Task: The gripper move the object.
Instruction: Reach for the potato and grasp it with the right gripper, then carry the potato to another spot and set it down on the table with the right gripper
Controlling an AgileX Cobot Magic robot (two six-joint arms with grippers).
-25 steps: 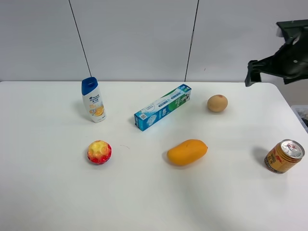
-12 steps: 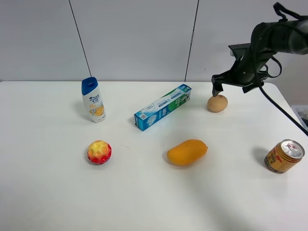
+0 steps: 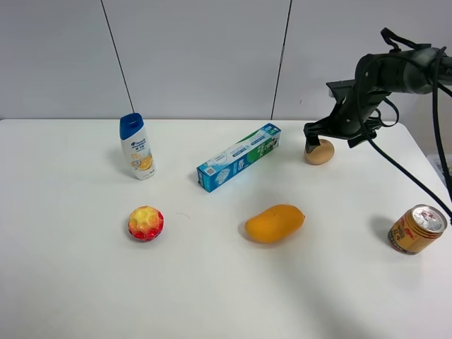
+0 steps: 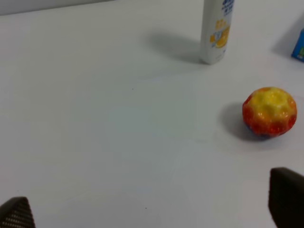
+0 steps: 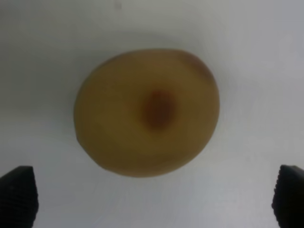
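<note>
The small round tan-brown fruit (image 3: 320, 153) with a reddish spot lies on the white table at the back right. It fills the right wrist view (image 5: 147, 112). My right gripper (image 3: 316, 140) hangs open just above it, and its two black fingertips (image 5: 18, 194) stand wide apart on either side of the fruit without touching it. My left gripper (image 4: 152, 209) is open and empty over bare table; the exterior view does not show it.
An orange mango (image 3: 275, 222) lies in front of the fruit. A blue toothpaste box (image 3: 239, 157) lies to the fruit's left, a shampoo bottle (image 3: 136, 147) further left, a red-and-yellow bumpy ball (image 3: 145, 223) at front left, and a drink can (image 3: 417, 229) at the right edge.
My right arm has swung in from the right edge and come down over the tan-brown fruit. The fruit and the other things have not moved.
</note>
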